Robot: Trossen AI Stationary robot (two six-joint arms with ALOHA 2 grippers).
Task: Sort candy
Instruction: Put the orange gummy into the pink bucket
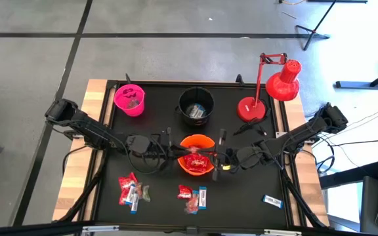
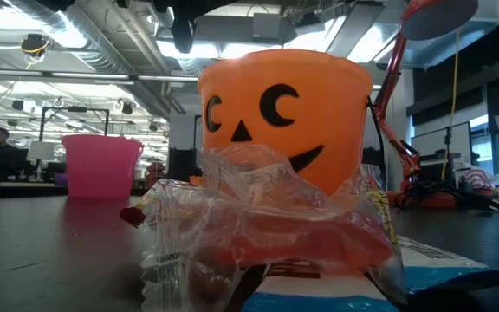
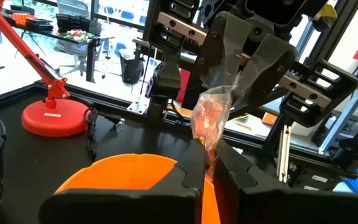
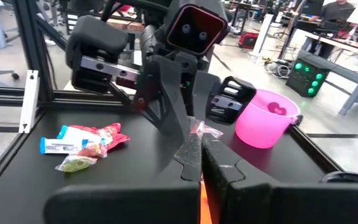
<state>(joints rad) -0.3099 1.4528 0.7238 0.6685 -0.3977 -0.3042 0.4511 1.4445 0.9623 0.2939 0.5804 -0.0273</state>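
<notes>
Both grippers meet over the orange bucket at table centre, both pinched shut on the same clear-wrapped candy, probably to drop it there. More candy near front edge, unsorted.

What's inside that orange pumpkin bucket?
The orange pumpkin bucket holds red wrapped candy, seen from above. Both end effectors meet over it, pinching a clear wrapper. Anything beneath the red packets is hidden.
</notes>
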